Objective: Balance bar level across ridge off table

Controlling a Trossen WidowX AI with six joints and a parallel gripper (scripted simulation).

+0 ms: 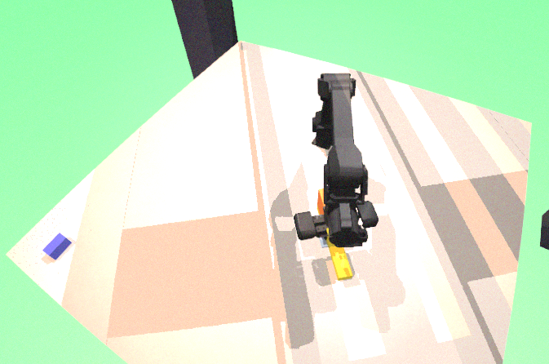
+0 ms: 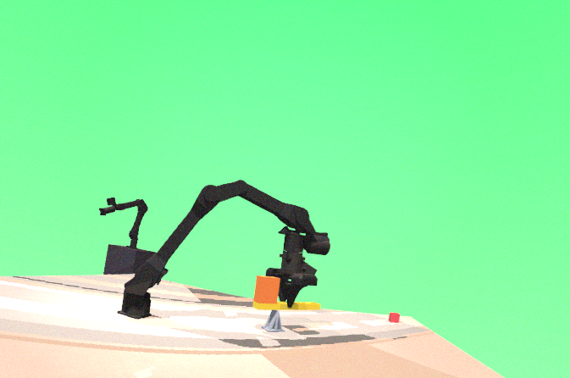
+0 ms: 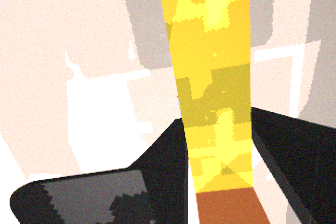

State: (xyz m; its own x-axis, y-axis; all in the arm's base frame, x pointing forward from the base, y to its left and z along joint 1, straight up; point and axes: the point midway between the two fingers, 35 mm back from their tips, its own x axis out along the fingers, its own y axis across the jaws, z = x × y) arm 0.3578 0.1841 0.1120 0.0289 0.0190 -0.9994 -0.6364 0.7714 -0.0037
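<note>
Test bench: patchwork table [image 1: 189, 179], green backdrop.

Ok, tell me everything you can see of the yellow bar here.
The yellow bar is long, flat and blotchy, carrying an orange block on one end. It lies about level atop the grey ridge, off the table. The gripper is shut on it beside the block, fingers on both long edges.

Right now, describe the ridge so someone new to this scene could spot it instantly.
Find the black arm's gripper shut on the yellow bar with the orange block at one end. Directly beneath the bar stands the ridge: a small pale grey-blue wedge, the only thing under the bar.
</note>
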